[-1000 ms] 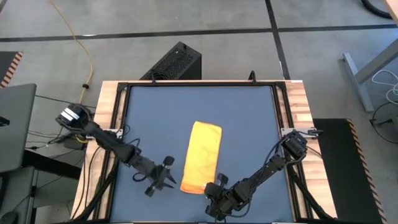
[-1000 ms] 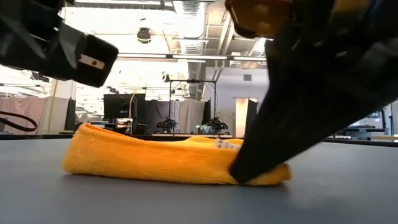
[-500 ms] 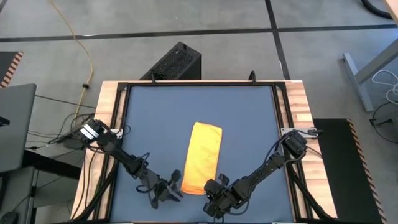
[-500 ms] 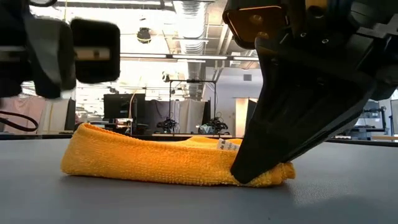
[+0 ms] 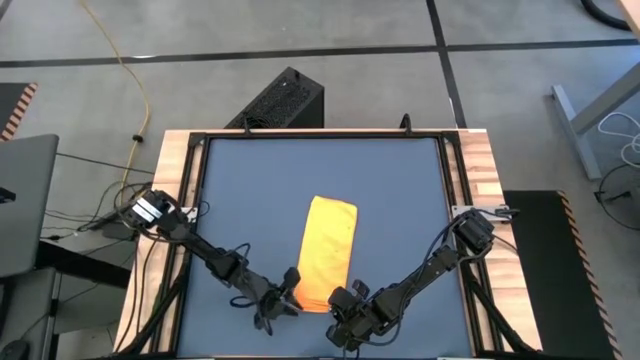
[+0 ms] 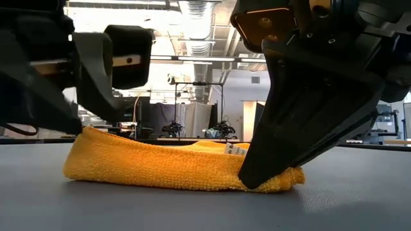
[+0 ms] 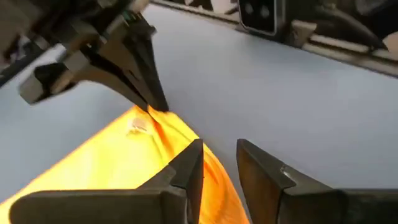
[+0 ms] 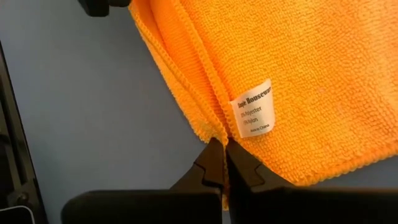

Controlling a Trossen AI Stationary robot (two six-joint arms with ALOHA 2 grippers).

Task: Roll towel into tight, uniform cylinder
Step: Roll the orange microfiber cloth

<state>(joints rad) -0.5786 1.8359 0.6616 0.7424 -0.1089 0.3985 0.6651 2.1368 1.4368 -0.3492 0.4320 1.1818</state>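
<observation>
Since a second ago the left gripper (image 5: 283, 297) has edged in from close by to just beside the near left corner of the towel (image 5: 327, 253), jaws parted and empty. That towel lies folded into a long strip near the table's front middle. On its right corner, the right gripper (image 5: 347, 298) is clenched on the hem. To roll tight, the left should pinch its corner level with the right (so both lift evenly). A white tag (image 8: 253, 112) reads "Simple Houseware"; the smaller print is unclear.
</observation>
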